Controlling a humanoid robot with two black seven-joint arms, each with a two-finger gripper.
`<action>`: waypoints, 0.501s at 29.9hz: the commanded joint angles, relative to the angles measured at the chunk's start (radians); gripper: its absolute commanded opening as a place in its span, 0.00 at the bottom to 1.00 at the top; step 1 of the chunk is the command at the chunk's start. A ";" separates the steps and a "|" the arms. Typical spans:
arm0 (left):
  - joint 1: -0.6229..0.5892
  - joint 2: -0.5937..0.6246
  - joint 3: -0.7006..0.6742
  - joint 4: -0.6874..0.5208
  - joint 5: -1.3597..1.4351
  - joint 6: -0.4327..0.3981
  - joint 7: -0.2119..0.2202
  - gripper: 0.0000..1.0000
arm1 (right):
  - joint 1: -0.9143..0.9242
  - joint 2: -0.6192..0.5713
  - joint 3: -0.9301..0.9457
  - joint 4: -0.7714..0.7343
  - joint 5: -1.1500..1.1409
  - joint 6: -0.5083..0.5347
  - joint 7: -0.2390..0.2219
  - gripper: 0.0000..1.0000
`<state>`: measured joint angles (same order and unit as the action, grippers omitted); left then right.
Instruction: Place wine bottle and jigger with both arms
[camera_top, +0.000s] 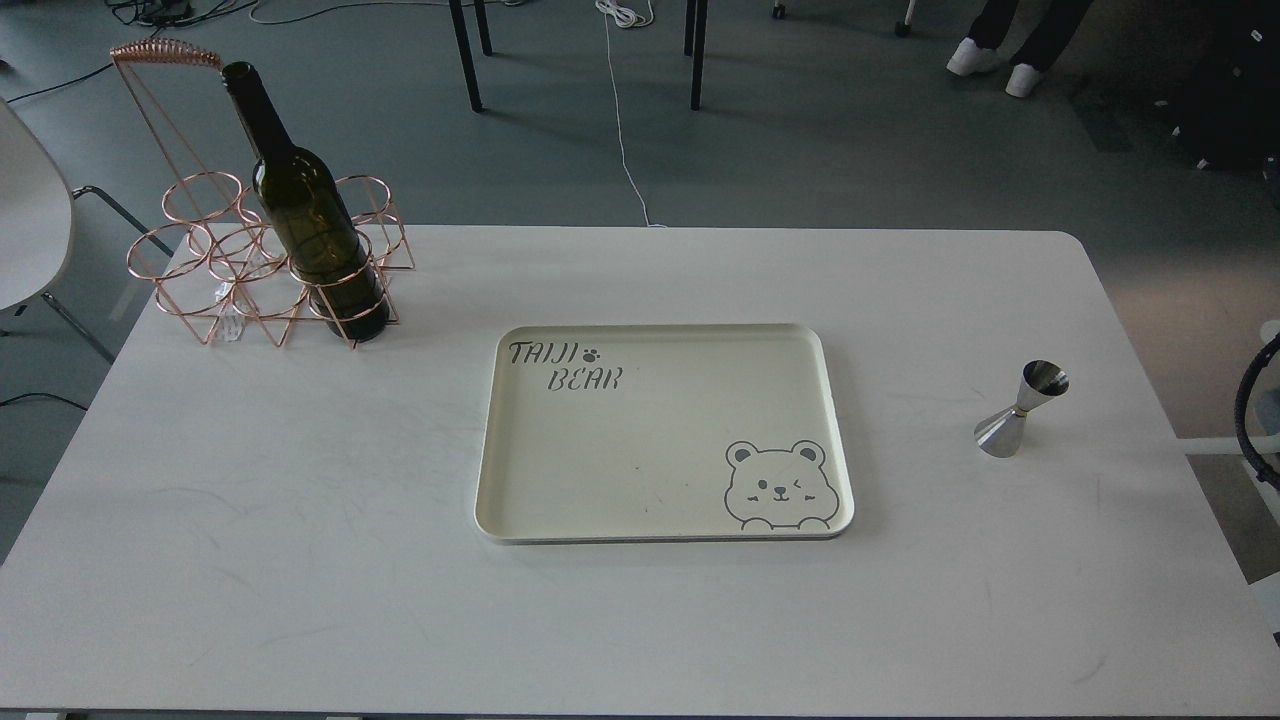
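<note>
The wine bottle (305, 215) stands upright at the far left of the white tabletop (300, 560), its base seated in the front right ring of a copper wire rack (225, 255). The rack's other rings hold nothing, and its tall handle with a coiled grip rises behind the bottle's neck. The bottle is dark olive-green, unlabelled, and uncorked at the mouth.

The jigger (1022, 410) stands on its wider cone near the right edge of the tabletop, leaning slightly in this view, its open smaller cup facing up. It is well apart from the bottle, with the tray between them.

That tray (660, 425), cream with a raised rim, lies flat at the middle of the tabletop. It carries the printed words "TAIJI BEAR" at its far left corner and a winking bear drawing at its near right corner.

Neither set of jaws appears in the head view, so their state cannot be told. Only a curve of black cable sleeve (1250, 410) shows at the right edge, beyond the jigger and off the tabletop.
</note>
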<state>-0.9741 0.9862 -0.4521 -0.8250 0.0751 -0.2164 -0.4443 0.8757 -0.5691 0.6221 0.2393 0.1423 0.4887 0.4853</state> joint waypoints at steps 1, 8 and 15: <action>0.054 -0.055 -0.002 0.061 -0.181 -0.069 -0.001 0.98 | -0.038 0.000 0.025 0.002 0.002 0.000 0.003 0.99; 0.150 -0.178 -0.005 0.188 -0.400 -0.218 0.006 0.98 | -0.072 0.008 0.084 0.003 0.129 0.000 -0.103 0.99; 0.187 -0.284 -0.031 0.299 -0.465 -0.253 0.009 0.98 | -0.101 0.023 0.090 0.002 0.232 0.000 -0.217 0.99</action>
<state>-0.8008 0.7406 -0.4635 -0.5640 -0.3731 -0.4635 -0.4389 0.7886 -0.5532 0.7098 0.2406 0.3548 0.4887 0.2808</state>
